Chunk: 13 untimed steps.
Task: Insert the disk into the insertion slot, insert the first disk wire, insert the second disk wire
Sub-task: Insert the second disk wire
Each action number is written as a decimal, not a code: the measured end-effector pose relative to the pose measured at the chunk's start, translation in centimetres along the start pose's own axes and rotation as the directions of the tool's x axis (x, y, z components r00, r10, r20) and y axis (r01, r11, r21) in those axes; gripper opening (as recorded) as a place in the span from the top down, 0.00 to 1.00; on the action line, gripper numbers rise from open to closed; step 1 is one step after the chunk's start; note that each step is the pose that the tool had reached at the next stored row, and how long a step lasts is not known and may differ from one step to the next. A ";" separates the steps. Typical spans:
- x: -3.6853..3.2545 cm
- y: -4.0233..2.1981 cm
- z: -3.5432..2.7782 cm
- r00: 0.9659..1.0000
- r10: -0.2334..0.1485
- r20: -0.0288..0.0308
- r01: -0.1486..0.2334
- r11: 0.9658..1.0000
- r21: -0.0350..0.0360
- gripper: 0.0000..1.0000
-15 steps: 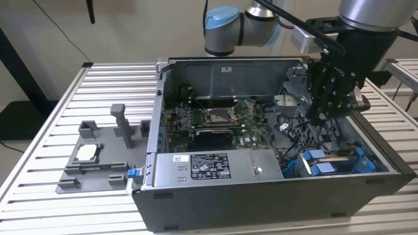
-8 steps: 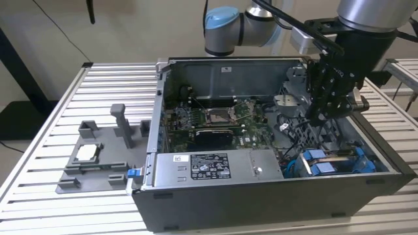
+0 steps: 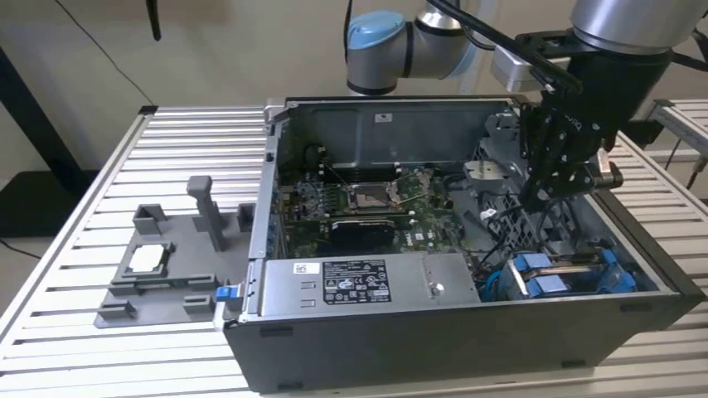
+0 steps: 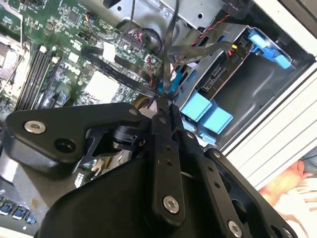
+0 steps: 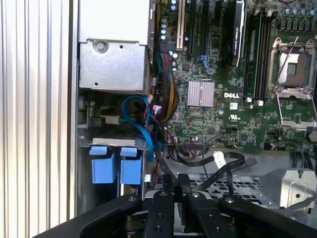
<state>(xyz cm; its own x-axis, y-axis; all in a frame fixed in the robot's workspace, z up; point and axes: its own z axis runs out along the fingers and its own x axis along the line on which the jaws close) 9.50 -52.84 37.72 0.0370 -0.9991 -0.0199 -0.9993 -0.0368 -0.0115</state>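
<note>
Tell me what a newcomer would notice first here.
The black gripper reaching down into the open case, at the exterior view's right, draws the eye first. Nearer the camera, in the case's corner, the slot stands out with its bright blue tabs. The green motherboard lies in the case's middle.

Arm [image 3: 622, 23] vertical, jaws almost together.

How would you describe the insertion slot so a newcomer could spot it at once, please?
Start at the open computer case. At its near corner on the exterior view's right, beside the labelled power supply, sits the slot. Paired bright blue tabs mark it out.
</note>
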 end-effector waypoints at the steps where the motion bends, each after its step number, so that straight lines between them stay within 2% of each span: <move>1: 0.00 0.00 0.00 1.000 0.000 0.000 0.000 1.000 0.000 0.84; 6: 0.04 -0.01 0.00 1.000 0.000 0.000 0.000 1.000 -0.001 0.84; 7: 0.10 -0.08 0.00 1.000 0.000 0.000 0.000 1.000 -0.005 0.84; 11: 0.57 -0.78 0.08 1.000 0.001 0.001 -0.001 0.999 -0.033 0.84; 13: 0.87 -1.05 0.15 1.000 0.001 0.002 -0.001 0.999 -0.043 0.84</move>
<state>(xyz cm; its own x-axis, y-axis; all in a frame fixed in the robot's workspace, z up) 10.58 -53.67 37.57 0.0361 -0.9991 -0.0214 -0.9988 -0.0368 0.0315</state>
